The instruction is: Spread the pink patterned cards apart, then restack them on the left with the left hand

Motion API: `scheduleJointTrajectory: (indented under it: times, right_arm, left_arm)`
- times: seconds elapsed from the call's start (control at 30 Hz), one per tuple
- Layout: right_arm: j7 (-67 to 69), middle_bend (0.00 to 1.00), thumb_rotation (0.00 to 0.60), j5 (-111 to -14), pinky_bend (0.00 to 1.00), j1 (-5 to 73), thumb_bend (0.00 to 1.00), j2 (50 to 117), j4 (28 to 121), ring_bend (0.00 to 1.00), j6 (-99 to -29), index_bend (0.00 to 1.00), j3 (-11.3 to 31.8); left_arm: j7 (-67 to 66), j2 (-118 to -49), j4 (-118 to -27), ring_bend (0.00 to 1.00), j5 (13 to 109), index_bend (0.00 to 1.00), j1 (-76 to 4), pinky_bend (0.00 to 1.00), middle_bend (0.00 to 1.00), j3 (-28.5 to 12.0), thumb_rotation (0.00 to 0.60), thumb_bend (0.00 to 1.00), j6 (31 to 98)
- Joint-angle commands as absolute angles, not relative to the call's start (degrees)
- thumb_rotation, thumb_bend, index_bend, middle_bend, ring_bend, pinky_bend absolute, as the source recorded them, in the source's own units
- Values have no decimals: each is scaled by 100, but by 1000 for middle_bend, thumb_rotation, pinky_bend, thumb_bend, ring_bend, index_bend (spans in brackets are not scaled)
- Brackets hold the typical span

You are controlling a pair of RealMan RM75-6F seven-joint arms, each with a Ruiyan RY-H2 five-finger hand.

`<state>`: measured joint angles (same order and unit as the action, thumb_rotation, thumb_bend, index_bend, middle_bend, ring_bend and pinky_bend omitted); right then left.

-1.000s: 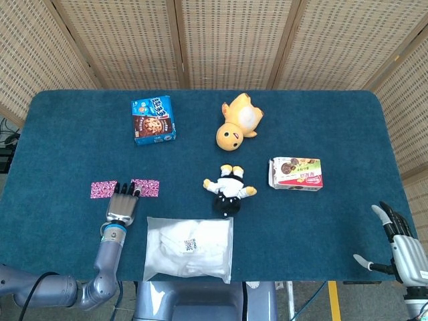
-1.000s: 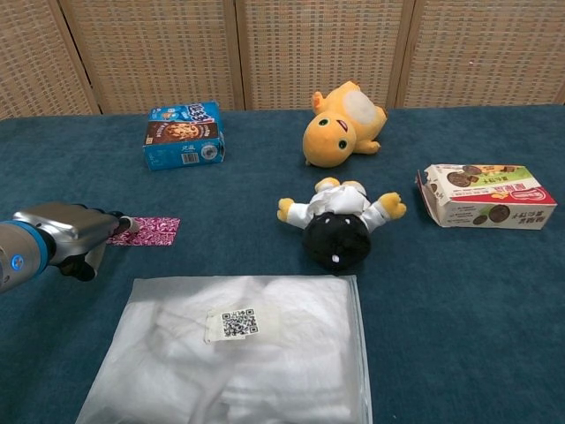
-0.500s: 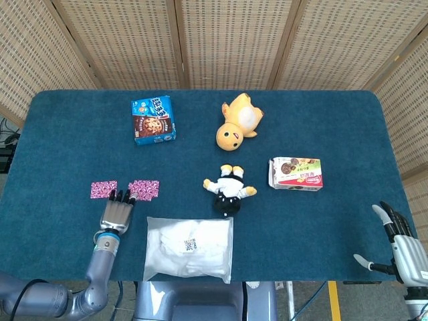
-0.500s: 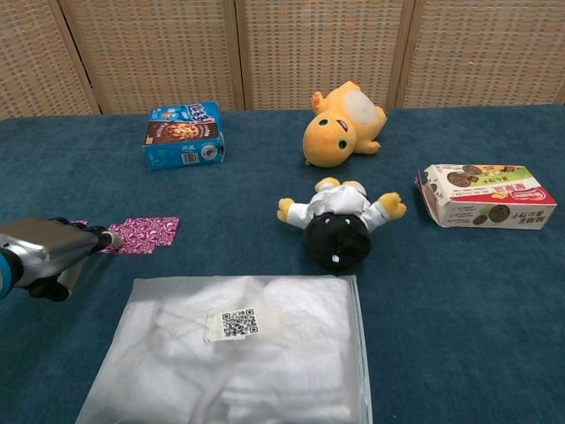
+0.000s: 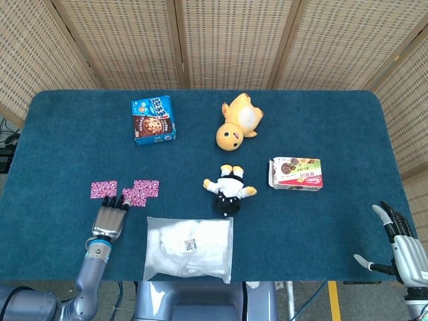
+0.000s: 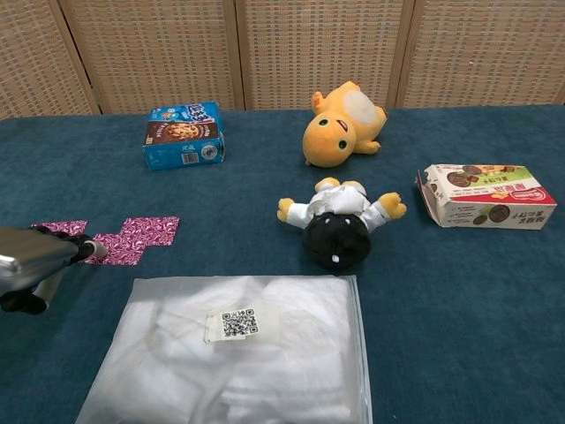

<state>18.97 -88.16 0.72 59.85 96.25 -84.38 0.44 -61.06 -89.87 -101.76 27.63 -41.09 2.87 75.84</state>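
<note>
A counter (image 5: 321,120) covered in deep teal, felt-like cloth with rounded far corners fills most of both views. Behind its far edge stands a folding screen (image 5: 227,43) of woven tan cane panels in light wooden frames, wrapping round the counter's ends. Below the counter's near edge a pale floor (image 5: 314,301) shows with a yellow line. Light is even and soft.

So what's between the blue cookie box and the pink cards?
Nothing but bare blue table. In the head view, the stretch from the blue cookie box down to the pink cards holds no other thing.
</note>
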Motion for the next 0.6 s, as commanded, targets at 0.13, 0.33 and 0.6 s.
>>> scheduleJointTrajectory:
  times: [0.13, 0.33, 0.6]
  right_arm:
    - [1908, 0, 600, -8825, 0, 63, 106, 5979, 9630, 0, -8459, 43, 43]
    - [1923, 0, 600, -8825, 0, 68, 105, 5978, 9619, 0, -8451, 43, 43]
    - [1911, 0, 600, -8844, 0, 58, 106, 5976, 9637, 0, -8482, 43, 40]
  left_arm:
    - [-6120, -8980, -10328, 0, 2868, 63, -4021, 0, 0, 410, 600, 1000, 7661]
    - [-6037, -8923, -10645, 0, 3013, 63, -3862, 0, 0, 525, 600, 1000, 7836]
    - [-5936, -8614, -11162, 0, 3245, 63, -3719, 0, 0, 596, 600, 1000, 8044]
